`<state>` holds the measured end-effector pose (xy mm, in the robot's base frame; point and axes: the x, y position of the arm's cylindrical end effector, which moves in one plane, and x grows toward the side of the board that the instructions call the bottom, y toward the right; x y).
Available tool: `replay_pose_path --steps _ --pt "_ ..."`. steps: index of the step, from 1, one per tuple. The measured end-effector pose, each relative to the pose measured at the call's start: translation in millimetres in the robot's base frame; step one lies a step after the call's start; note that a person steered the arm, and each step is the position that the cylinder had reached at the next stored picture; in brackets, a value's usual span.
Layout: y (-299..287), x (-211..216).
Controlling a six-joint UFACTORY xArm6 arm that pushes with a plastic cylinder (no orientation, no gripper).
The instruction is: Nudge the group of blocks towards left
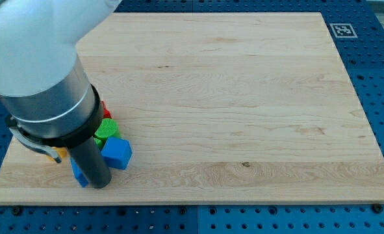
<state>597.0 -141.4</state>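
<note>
Crowding my tip [99, 185]: blue block [117, 153], green block [106, 129], arm [42, 71] hiding others.

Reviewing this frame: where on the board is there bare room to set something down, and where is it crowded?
Bare: the whole wooden board right of the blue block, up to the view's top and right edges. Crowded: the lower-left corner, where my tip stands among that block, a green ridged block and a red block.

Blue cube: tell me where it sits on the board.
The blue cube sits near the view's bottom left corner of the wooden board, just right of my tip, with the green block directly above it.
</note>
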Motion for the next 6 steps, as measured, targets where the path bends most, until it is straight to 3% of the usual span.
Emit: replay_pose_path --steps 4,6 --pt "20.3 21.9" --pt "76.7 21.4"
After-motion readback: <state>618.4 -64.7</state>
